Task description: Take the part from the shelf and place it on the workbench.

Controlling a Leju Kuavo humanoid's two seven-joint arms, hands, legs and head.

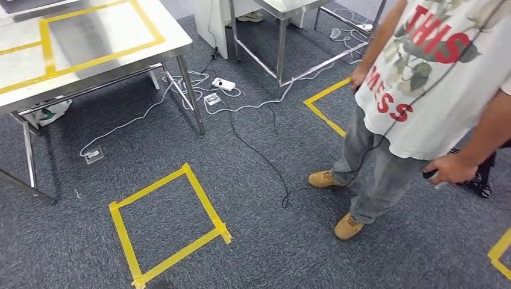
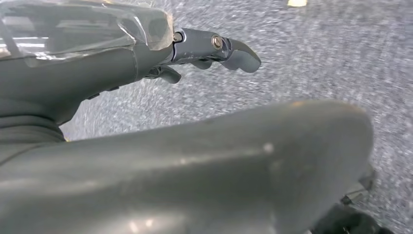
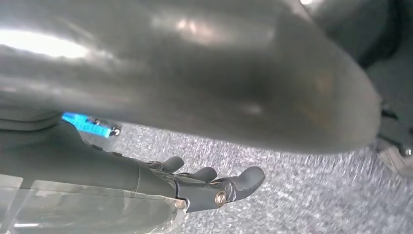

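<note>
The head view looked down on grey carpet [image 1: 265, 241]. A square of yellow tape [image 1: 169, 226] lay on it at about 7 o'clock. At 10 o'clock stood a steel workbench [image 1: 175, 42], its top marked with a yellow tape outline. A second steel table [image 1: 283, 9] stood at 12 o'clock, with white cables and a white power strip [image 1: 223, 84] on the floor between the two. At 3 o'clock stood a person [image 1: 385, 168] in grey jeans, tan shoes and a white T-shirt printed in red with "THIS" and, lower, letters reading "MESS"; the person's hand held a small dark object [image 1: 429, 174].

The part could not be seen, nor could the shelf.

In the left wrist view, the left hand [image 2: 204, 53] hung over the carpet, its fingers loosely curled and apart, holding nothing. In the right wrist view, the right hand [image 3: 209, 183] likewise hung with fingers slightly curled and separated, nothing in its grasp.
</note>
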